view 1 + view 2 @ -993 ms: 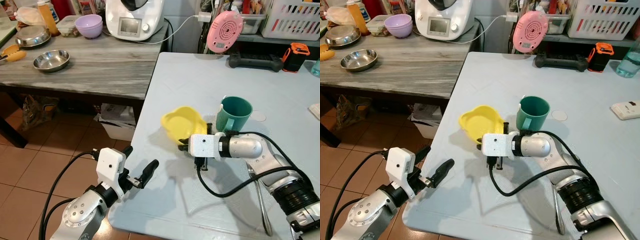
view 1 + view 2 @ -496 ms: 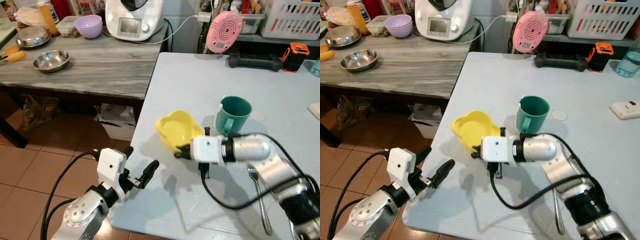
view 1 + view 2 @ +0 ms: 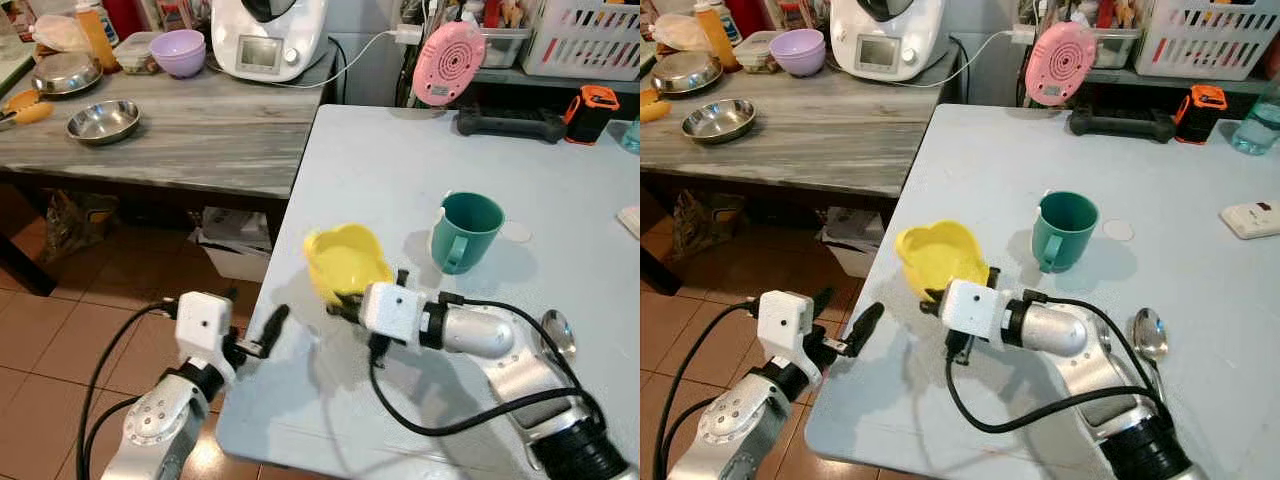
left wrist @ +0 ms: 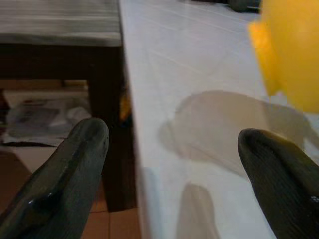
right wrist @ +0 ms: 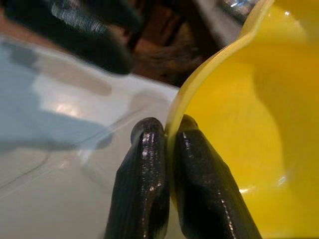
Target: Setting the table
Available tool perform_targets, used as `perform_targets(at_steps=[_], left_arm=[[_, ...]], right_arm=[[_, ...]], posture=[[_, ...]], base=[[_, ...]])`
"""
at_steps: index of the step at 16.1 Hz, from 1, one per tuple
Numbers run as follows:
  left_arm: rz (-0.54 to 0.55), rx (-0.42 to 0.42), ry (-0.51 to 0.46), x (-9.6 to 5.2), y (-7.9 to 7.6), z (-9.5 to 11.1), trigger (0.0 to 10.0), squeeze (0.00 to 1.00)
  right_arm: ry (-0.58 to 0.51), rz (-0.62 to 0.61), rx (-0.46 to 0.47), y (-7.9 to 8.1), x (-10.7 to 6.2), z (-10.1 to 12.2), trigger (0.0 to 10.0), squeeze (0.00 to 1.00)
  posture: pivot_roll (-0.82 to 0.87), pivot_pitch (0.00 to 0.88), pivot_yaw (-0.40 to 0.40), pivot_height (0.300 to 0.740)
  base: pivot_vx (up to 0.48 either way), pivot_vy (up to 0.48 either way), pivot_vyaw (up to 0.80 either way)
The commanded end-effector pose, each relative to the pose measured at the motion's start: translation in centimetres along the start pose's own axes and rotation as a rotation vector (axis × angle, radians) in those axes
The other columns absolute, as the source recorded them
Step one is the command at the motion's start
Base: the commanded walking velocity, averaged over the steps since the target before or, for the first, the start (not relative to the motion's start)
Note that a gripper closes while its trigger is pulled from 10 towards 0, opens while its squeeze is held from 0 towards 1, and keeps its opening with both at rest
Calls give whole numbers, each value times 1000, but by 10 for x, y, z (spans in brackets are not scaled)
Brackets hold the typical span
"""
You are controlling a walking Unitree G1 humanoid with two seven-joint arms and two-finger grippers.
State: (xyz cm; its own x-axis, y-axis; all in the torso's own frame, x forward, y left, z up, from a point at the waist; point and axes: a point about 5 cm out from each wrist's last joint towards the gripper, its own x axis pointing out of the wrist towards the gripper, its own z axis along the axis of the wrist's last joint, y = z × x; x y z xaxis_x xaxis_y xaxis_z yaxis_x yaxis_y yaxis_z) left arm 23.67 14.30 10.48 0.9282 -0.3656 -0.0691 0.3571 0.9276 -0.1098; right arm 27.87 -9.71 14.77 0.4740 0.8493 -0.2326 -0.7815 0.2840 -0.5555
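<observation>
The right end effector (image 5: 167, 149) is clenched on the rim of the yellow bowl (image 3: 345, 262), carried tilted above the pale bench (image 3: 400, 170). The green mug (image 3: 466, 230) stands beyond it. The left end effector (image 4: 174, 149) hovers released at the bench edge. Next, the bowl likely needs levelling and lowering.

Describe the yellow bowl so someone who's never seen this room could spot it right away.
Find the pale blue table. Near its left edge, left of the green mug, the right gripper pinches the yellow bowl by its rim, tilted. It is the table's one yellow thing, with a wavy rim.
</observation>
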Motion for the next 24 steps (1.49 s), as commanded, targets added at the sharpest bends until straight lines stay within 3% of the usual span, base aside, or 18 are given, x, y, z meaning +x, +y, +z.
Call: perform_targets(at_steps=[1,6,18,24], left_arm=[[45,8,-16,2,6,2,10000,0],[122,-38,-24,5,12,4,10000,0],[155,-7,6,5,11,0,10000,0],[147,-6,16,5,11,-1,10000,0]], right_arm=[[-11,-79,-18,-3,0,5,10000,0],[1,-195,27,-7,2,1,10000,0],[15,-220,48,-8,5,-3,10000,0],[21,-230,53,-7,5,-4,10000,0]], posture=[[-132,82,50,740],[-133,81,49,740],[-128,92,39,740],[-128,93,49,740]], base=[[0,0,0],[0,0,0],[0,0,0],[-256,0,0]])
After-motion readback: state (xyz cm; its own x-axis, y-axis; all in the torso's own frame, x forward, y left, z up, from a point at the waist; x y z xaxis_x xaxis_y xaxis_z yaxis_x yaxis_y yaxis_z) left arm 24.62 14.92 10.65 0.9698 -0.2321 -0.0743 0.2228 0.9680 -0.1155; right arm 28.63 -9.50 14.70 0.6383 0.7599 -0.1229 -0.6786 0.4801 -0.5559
